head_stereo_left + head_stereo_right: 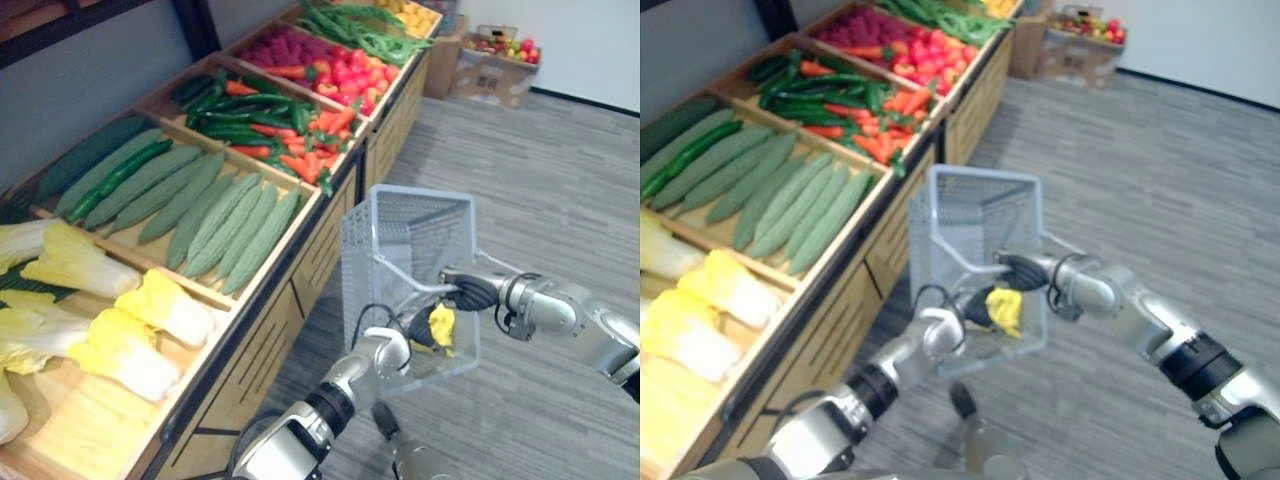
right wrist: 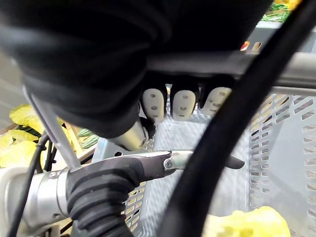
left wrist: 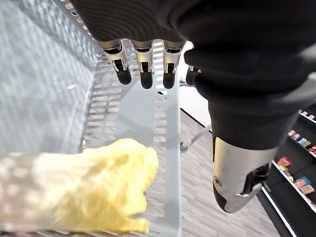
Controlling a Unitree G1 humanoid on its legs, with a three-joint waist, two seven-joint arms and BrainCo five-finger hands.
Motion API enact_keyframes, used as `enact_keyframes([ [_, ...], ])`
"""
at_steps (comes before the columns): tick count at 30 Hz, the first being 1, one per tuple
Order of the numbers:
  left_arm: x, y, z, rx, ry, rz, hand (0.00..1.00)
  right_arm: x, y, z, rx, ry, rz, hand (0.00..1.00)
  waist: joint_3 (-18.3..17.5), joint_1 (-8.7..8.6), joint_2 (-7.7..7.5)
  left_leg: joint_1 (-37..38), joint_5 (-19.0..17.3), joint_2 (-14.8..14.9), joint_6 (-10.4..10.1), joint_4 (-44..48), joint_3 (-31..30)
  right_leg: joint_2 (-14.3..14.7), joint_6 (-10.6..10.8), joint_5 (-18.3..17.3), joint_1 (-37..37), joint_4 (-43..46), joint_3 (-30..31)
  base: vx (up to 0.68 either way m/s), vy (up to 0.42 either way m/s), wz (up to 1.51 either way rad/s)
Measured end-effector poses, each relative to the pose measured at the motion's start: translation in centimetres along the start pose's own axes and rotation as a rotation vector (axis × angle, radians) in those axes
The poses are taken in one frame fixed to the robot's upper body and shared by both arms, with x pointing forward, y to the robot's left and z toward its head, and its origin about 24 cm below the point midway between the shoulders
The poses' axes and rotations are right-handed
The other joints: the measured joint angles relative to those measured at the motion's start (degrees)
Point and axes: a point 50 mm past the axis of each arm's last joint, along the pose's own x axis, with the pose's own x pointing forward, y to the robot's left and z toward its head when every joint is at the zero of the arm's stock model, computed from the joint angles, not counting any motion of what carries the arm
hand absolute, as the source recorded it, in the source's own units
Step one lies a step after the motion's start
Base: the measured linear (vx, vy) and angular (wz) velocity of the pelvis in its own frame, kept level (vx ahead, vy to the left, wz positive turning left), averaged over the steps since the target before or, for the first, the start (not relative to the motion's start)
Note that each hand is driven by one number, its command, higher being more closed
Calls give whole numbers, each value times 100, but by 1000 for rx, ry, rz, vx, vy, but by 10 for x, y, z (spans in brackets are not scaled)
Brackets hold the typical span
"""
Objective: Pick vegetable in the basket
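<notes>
Grey floor (image 1: 520,150) lies open to the right and on the far side. The wooden display stand (image 1: 270,340), with its bins of cabbages (image 1: 110,335) and long green gourds (image 1: 215,220), runs along my left. My right hand (image 1: 470,292) is curled round the wire handle (image 2: 276,69) of the pale mesh basket (image 1: 400,230). It holds the basket off the floor just beside the stand's front edge, in my judgement to keep the reach from bin to basket short. One yellow-leafed cabbage (image 3: 89,190) lies inside the basket against its slotted wall. My left hand (image 3: 142,61) is inside the basket above it, fingers straight and clear of the leaves, gripping nothing. Assessment: the deposit looks complete. Withdrawal room is through the basket's open rim. The handle crosses close by and the stand edge is near on the left, so catching either is the risk.
</notes>
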Motion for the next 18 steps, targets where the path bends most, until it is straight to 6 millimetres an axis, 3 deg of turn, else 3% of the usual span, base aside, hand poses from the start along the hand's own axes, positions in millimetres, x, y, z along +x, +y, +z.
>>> enact_keyframes([
  [4, -1, 14, 32, 44, -138, 47, 0, -11, -8, -7, 39, 29, -72, 100, 79, 98, 11, -11, -2, -1, 3, 17, -15, -92, 3, -2, 92, -1, -124, -82, -22, 17],
  [7, -13, 21, 60, 80, -319, 36, 0, -22, -20, -14, 40, 65, -143, 100, 83, 143, 4, -94, -19, 19, 26, 48, -173, -177, 7, -6, 112, 1, -277, -110, -49, 25],
  [9, -27, 28, 78, 6, -430, 47, 0, -29, -20, -21, 52, 101, -156, 100, 89, 193, -5, -134, -27, 43, 37, 93, -256, -217, 14, -12, 124, 2, -353, -118, -65, 30],
  [13, -58, 39, 119, -137, -716, 19, 0, -39, 16, -44, 132, 222, -69, 100, 91, 269, -5, -207, -37, 72, 52, 110, -507, -344, 33, -28, 212, 2, -580, -130, -57, 31],
  [14, -75, 40, 134, -213, -839, -17, 0, -40, 32, -52, 166, 274, -37, 100, 92, 289, -3, -216, -35, 68, 55, 112, -610, -386, 32, -29, 258, -3, -646, -135, -37, 28],
  [18, -105, 30, 148, -413, -984, -130, 0, -42, 55, -71, 214, 388, -21, 100, 82, 298, 14, -366, -13, 38, 102, 110, -919, -549, 33, -30, 289, -5, -886, -128, -33, 36],
])
